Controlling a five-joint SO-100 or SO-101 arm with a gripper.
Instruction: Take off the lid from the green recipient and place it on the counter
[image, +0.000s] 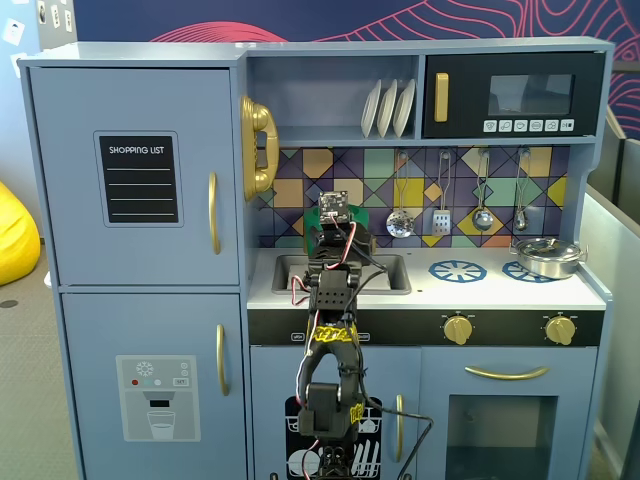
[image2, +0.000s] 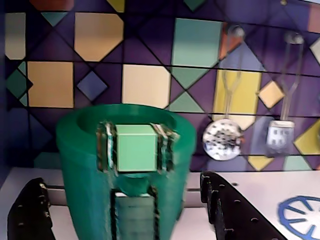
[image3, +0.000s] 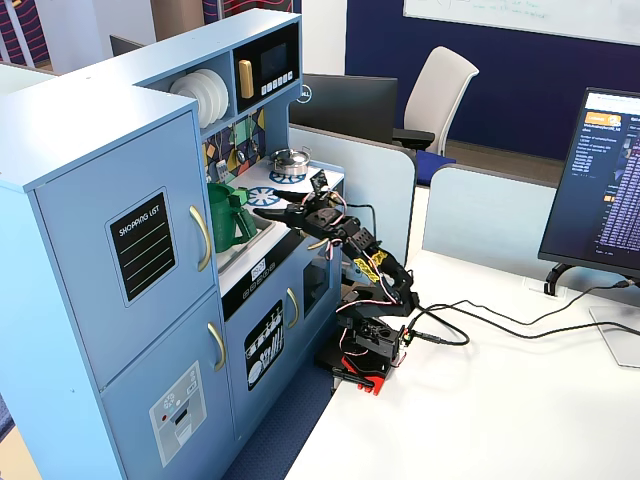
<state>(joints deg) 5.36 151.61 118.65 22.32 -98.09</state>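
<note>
The green recipient (image2: 85, 165) stands in the sink basin, filling the middle of the wrist view. A light green square block (image2: 135, 147) and a ribbed strip sit on its front. At its top I see only a rim with darker green inside; the lid does not show clearly. My gripper (image2: 127, 210) is open, its black fingers (image2: 230, 205) low on either side, just short of the recipient. In a fixed view the gripper (image3: 268, 213) points at the recipient (image3: 220, 220). In the other fixed view the arm hides most of the recipient (image: 364, 217).
A grey sink basin (image: 392, 272) lies in the counter (image: 440, 290) under the arm. Two burner circles (image: 457, 270) and a silver pot (image: 546, 256) are to the right. Utensils (image2: 222, 140) hang on the tiled back wall. A shelf with plates (image: 388, 107) is overhead.
</note>
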